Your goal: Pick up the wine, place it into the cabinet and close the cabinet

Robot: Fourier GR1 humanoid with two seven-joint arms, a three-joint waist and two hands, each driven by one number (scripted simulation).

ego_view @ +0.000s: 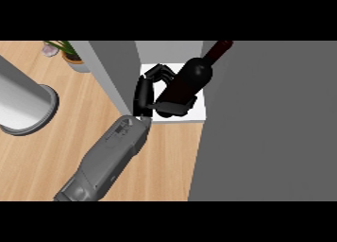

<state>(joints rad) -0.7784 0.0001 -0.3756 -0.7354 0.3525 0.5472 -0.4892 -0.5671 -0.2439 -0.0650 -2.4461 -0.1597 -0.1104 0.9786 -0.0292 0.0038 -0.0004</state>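
L hand [144, 92] curled round lower body of wine bottle [191, 79]; bottle is inside the cabinet [115, 75] opening, over white shelf floor [179, 120], neck tilted up-right; can't tell if base touches floor. Low grip prob. chosen so neck clears the opening. Judged step: set down, release, then shut door [275, 123], which stands open at R. R hand not seen. Surface: light wood counter [45, 160]; pale cylinder [17, 104] and potted plant [71, 54] at L, well apart.

A smooth grey forearm [108, 156], seemingly panel-lined, ends in a black hand [142, 94].
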